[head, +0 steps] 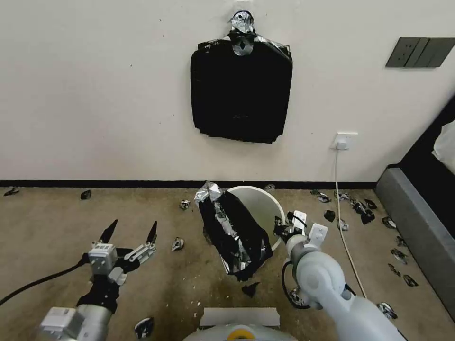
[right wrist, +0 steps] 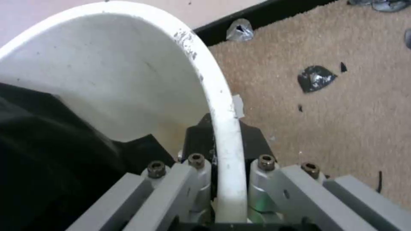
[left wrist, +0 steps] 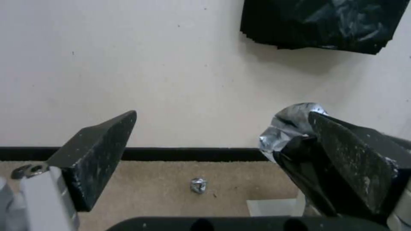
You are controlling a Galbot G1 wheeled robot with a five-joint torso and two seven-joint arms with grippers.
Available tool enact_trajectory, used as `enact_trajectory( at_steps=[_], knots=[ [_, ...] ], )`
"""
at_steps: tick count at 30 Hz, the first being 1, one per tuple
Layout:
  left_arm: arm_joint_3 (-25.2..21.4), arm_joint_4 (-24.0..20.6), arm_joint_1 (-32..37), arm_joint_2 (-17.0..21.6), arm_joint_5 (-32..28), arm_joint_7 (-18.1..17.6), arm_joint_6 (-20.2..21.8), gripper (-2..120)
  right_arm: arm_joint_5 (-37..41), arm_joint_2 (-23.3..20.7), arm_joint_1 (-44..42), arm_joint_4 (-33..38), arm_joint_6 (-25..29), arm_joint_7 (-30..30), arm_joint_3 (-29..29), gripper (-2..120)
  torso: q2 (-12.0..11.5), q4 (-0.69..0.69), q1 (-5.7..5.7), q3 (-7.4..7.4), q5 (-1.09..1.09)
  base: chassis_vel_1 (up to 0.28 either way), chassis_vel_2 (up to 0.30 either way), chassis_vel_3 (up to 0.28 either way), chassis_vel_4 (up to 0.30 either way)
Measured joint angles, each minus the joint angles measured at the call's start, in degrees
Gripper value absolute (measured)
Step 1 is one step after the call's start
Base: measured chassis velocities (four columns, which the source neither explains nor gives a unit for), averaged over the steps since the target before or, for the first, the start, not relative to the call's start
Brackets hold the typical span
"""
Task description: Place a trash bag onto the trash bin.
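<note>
Bedroom-like room: beige carpet (head: pixel 156 279), wall socket (head: pixel 344 140), grey bed edge (head: pixel 417 227).

No legible text or labels

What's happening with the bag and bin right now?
The right gripper is shut on the rim of the trash bin, holding it tilted on the carpet by the wall. The trash bag is draped over the bin's left edge and partly inside, not spread around the rim. The left gripper hovers, jaws open, to the bin's left, holding nothing.
</note>
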Motion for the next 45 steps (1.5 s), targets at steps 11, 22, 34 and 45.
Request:
enact_trajectory(
  at_steps=[11,22,34,45],
  knots=[
    [0.2,0.1,0.1,0.1,0.0,0.0,0.0,100,-0.7,0.2,-0.2,-0.2,0.1,1.5,-0.7,17,0.0,0.0,0.0,0.0,0.02,0.0,0.0,0.0,0.0],
    [0.5,0.2,0.0,0.1,0.0,-0.1,0.0,100,-3.8,-3.8,-0.2,6.0,-0.3,1.5,0.8,56,0.0,0.01,0.0,0.01,0.02,0.0,0.0,0.0,0.0],
    [0.4,1.0,-0.2,0.0,0.0,-0.8,0.1,100,-25.0,-21.2,3.7,18.8,-6.5,-26.1,-6.2,99,0.0,-0.01,0.0,0.0,0.0,0.0,0.0,0.0,0.0],
    [0.3,1.1,-0.6,-0.5,0.6,-1.1,0.8,100,-22.6,-18.5,24.4,15.2,-21.4,-25.6,-26.2,100,0.0,0.01,0.0,0.01,0.0,0.0,0.0,0.0,0.0]
  ],
)
